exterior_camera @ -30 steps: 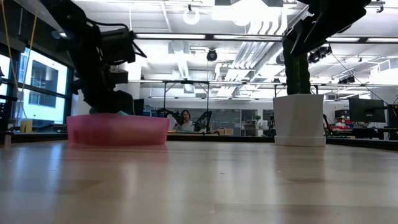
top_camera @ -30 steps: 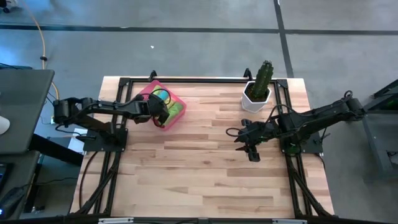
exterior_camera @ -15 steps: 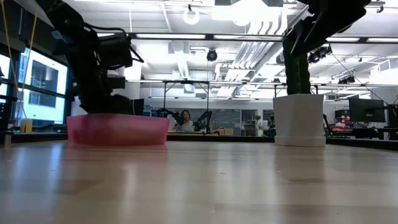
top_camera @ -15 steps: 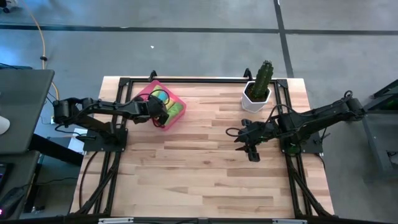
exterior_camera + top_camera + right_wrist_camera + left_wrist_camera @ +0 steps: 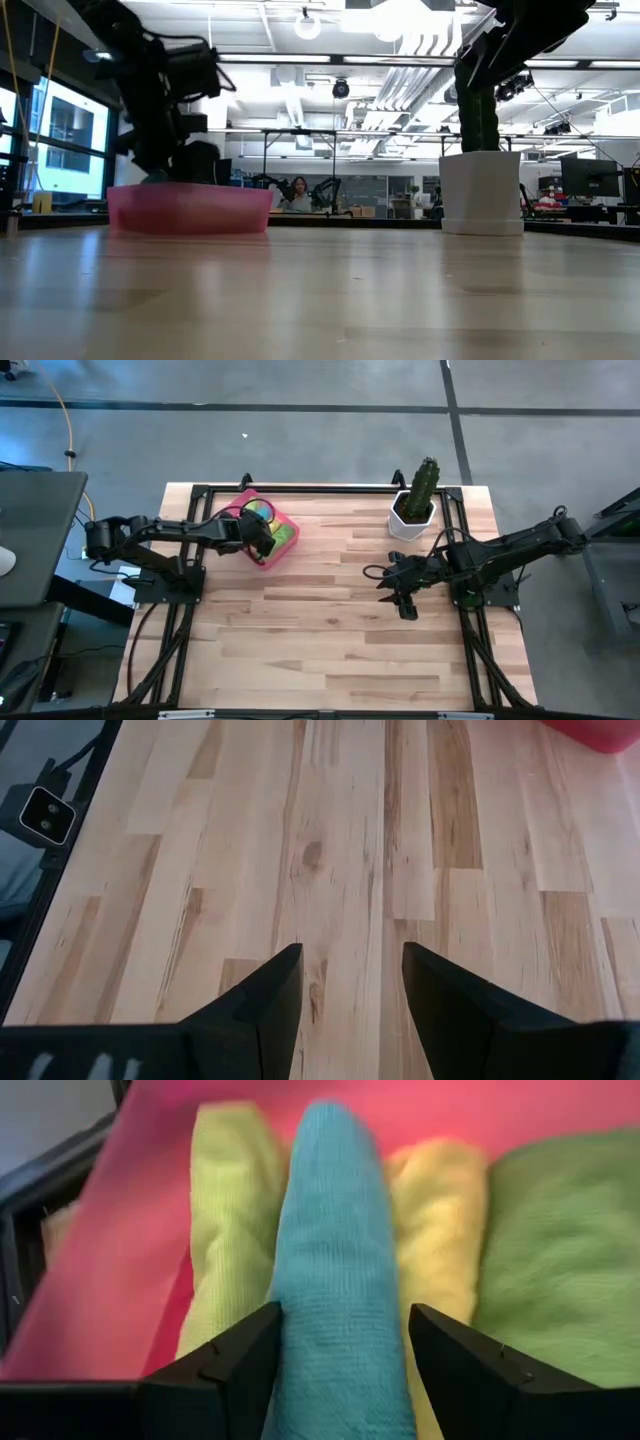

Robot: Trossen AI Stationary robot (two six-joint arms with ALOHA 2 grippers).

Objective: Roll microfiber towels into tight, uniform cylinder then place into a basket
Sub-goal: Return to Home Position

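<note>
The pink basket [image 5: 240, 501] [image 5: 190, 208] stands at the table's far left. In it lie rolled towels side by side: lime green [image 5: 228, 1200], teal [image 5: 338, 1250], yellow [image 5: 440, 1210] and a larger green one [image 5: 565, 1250]. My left gripper [image 5: 340, 1340] [image 5: 262, 540] hangs open over the basket, slanting down, one finger on each side of the teal roll. My right gripper [image 5: 350, 970] [image 5: 400, 600] waits open above bare wood at the table's right. My left gripper's open fingers [image 5: 250, 1355] stand close on either side of the teal roll's near end [image 5: 340, 1380], coming from above at a slant and lying along the roll. I cannot tell whether they touch it. The roll lies in the basket between the lime and yellow rolls.
A white pot with a green cactus [image 5: 412, 510] [image 5: 480, 190] stands at the far right of the table. A black frame [image 5: 300, 488] runs along the table's edges. Bare wood [image 5: 320, 630] fills the middle and the near half.
My left gripper has opened over the basket around the teal roll, which lies among the other rolls. The hand has shifted only slightly. My right arm has kept still.
</note>
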